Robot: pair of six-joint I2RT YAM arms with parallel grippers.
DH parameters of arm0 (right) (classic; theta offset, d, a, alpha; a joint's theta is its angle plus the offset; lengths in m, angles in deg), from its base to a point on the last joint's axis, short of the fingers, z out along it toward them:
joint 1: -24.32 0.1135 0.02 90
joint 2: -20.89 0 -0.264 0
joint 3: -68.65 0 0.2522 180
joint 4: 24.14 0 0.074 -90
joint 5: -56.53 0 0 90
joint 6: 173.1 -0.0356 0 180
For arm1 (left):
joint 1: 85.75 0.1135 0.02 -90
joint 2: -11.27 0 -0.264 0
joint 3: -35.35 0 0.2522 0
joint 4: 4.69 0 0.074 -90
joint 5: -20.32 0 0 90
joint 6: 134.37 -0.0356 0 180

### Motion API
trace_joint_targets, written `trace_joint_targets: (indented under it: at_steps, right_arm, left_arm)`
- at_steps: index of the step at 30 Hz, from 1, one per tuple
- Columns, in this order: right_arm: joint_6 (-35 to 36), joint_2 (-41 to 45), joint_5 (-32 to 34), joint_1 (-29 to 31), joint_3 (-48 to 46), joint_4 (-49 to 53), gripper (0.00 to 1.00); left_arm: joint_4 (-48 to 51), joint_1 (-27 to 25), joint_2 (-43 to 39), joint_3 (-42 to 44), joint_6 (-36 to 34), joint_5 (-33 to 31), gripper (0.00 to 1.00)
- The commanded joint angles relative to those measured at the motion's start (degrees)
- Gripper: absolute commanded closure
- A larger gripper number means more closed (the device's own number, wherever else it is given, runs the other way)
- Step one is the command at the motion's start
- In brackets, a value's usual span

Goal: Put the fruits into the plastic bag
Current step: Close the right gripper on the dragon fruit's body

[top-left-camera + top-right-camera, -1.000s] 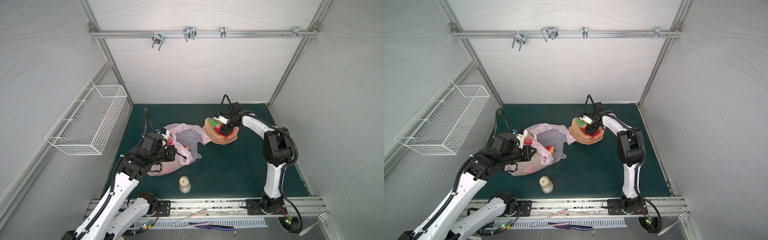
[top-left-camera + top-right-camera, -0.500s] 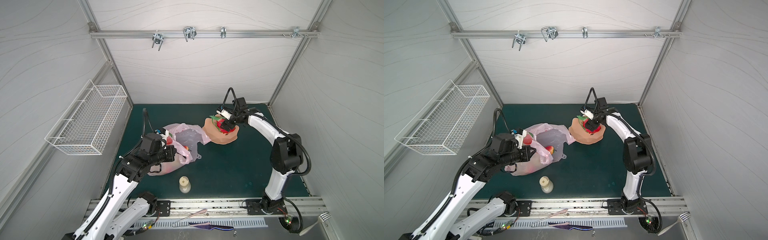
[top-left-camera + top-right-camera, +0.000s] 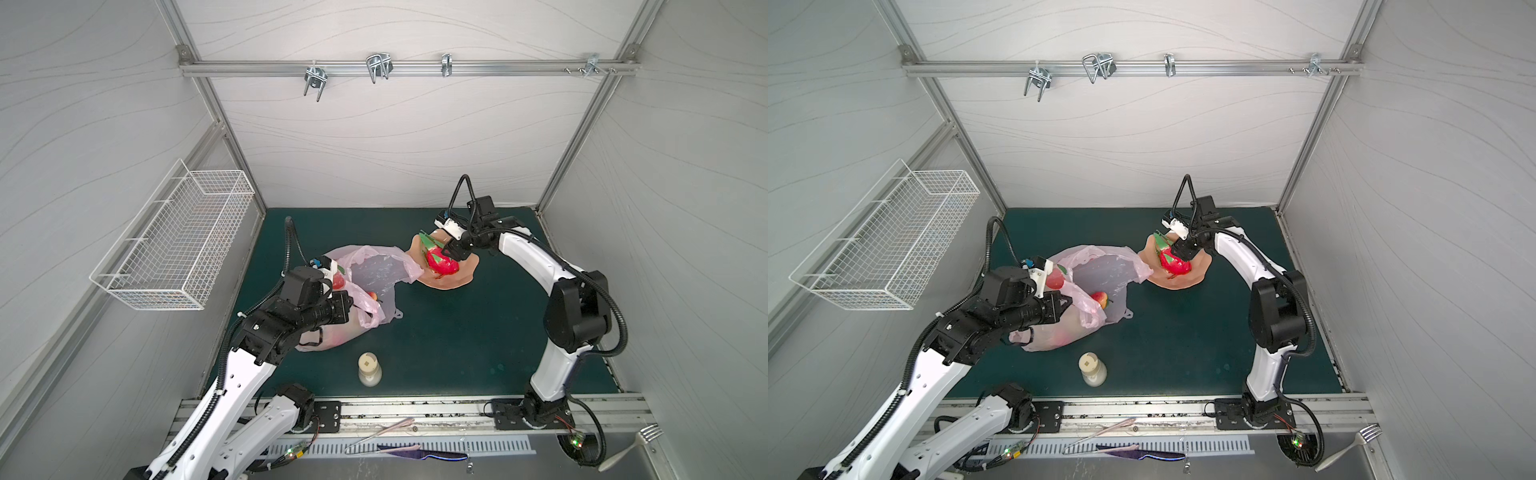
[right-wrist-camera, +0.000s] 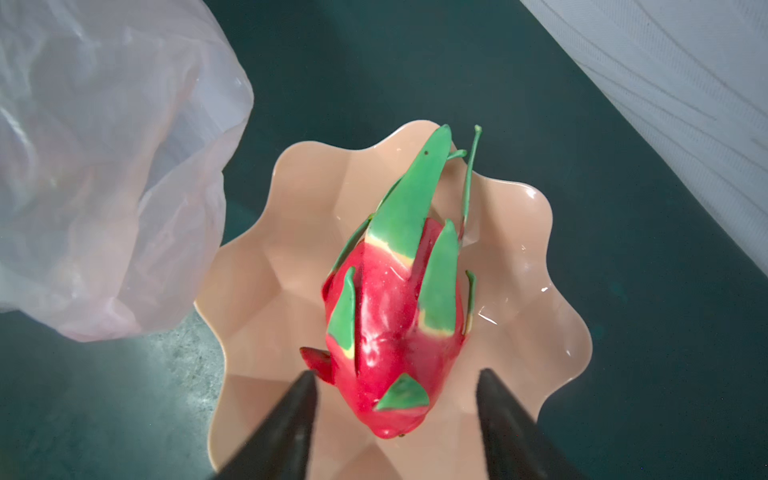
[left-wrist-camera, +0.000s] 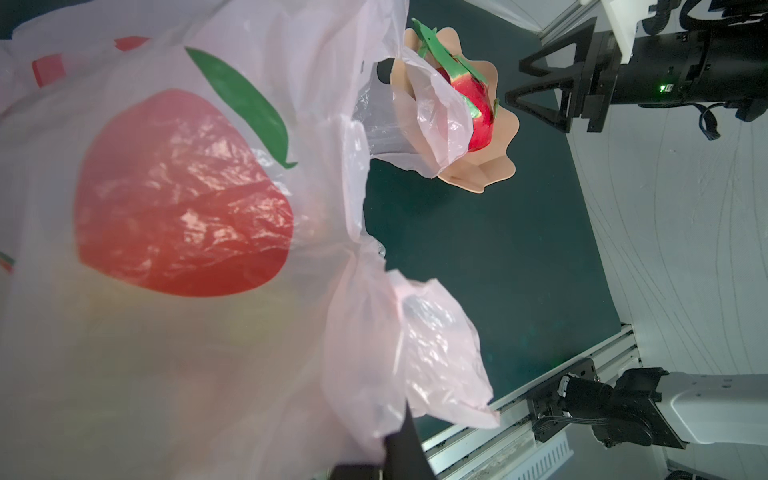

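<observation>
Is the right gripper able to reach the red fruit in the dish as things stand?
Probably yes. The right gripper hangs open over the dish, a finger on each side of the red fruit, nothing between. The bag lies aside.

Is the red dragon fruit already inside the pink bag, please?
No, the dragon fruit lies in the peach dish, outside the pink bag.

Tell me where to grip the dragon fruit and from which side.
Grip the dragon fruit across its smooth red body, near the rounded end. Come from above at that end, where the right gripper is. The green flaps look thin and would likely bend, and the dish rim hinders a sideways approach.
</observation>
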Motion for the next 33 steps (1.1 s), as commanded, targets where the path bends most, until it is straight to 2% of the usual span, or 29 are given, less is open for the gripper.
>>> trace_joint_targets:
  at_steps: [1, 4, 12, 19, 23, 33]
  right_arm:
    - [-5.8, -0.2, -2.2, -0.4, 2.9, 4.4, 0.14]
    - [-9.8, -2.1, -1.6, -0.6, 5.5, 8.2, 0.01]
    - [-9.7, -8.1, -4.9, -1.0, 10.7, 12.7, 0.01]
    - [-10.0, -13.6, -4.6, -1.3, 15.9, 14.9, 0.01]
    - [-9.1, -15.2, -3.6, -1.5, 17.1, 15.6, 0.01]
    - [-9.4, -19.1, -6.2, -1.8, 18.0, 16.2, 0.01]
  left_arm:
    - [-2.3, 0.1, -0.5, -0.4, 0.3, 0.5, 1.0]
    - [-2.4, 0.0, -0.6, -0.3, 0.4, 0.5, 1.0]
    - [-2.4, 0.0, -0.7, -0.1, 0.4, 0.7, 1.0]
    - [-2.0, 0.0, -0.9, 0.2, 0.4, 0.5, 1.0]
    - [-1.7, 0.1, -1.0, 0.3, 0.4, 0.5, 1.0]
    - [-1.6, 0.1, -0.5, 0.1, 0.0, 0.4, 1.0]
